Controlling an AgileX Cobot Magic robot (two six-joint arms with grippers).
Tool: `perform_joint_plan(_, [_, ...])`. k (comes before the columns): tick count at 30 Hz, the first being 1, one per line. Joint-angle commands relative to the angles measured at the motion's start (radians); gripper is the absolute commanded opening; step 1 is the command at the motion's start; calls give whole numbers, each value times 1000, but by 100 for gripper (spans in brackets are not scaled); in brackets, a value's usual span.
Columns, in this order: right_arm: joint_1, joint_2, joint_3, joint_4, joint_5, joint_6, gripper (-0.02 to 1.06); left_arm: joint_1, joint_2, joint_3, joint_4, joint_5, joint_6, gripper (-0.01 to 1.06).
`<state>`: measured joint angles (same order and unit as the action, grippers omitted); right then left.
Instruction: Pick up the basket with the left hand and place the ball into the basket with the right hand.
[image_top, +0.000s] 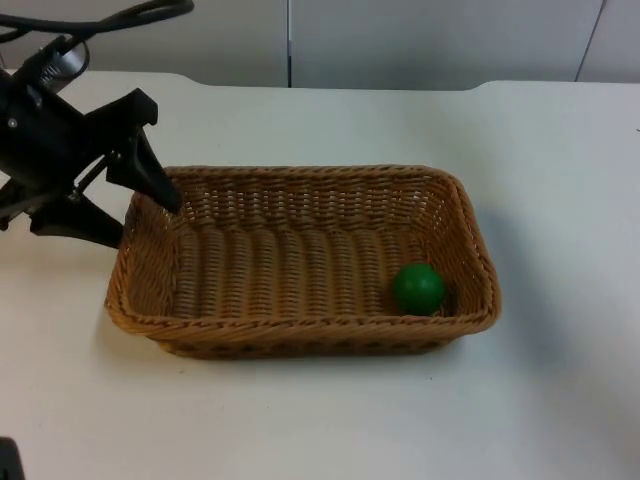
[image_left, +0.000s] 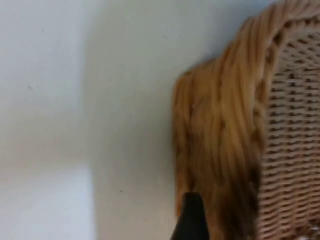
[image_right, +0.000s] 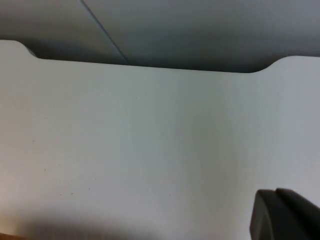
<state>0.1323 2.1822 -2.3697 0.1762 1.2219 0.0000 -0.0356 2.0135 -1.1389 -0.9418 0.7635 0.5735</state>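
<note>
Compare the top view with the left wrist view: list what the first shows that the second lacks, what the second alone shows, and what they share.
Top view alone: the green ball lying inside the basket near its right end, the whole rim, the left gripper open astride the basket's left end, one finger inside and one outside, and the grey partition wall.
Left wrist view alone: a close look at the woven rim corner against a black fingertip.
Shared: the basket and the white table.

Oblong wicker basket flat on table, green ball inside (probably rubber)
</note>
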Motion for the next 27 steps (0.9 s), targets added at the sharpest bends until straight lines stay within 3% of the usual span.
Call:
perform_joint_plan(1, [-7,-8,-6,6,-1,0,0,-8,-5,0,52,-25,-6,64])
perform_joint_plan(3, [-7,-8,-6,6,-1,0,0,-8,-5,0,113,-48,-23,64])
perform_joint_plan(10, [-7,-8,-6,6,-1,-6,0,-8,-5,-5,130,-91,-30,64])
perform_joint_plan(20, [-7,-8,-6,4,-1,-8,0,-8,-19,-128,131,35,-34,63])
perform_joint_plan(23, [-7,-8,-6,2,-1,-6,0,-8,-47,-162,161,35,-54,54])
perform_joint_plan(24, [-7,-8,-6,-3,-1,-6,0,-8,-69,-181,184,35,-62,46])
perform_joint_plan(27, [-7,-17,-6,-69,-1,24,0,-8,-149,-227,257,25,-65,6])
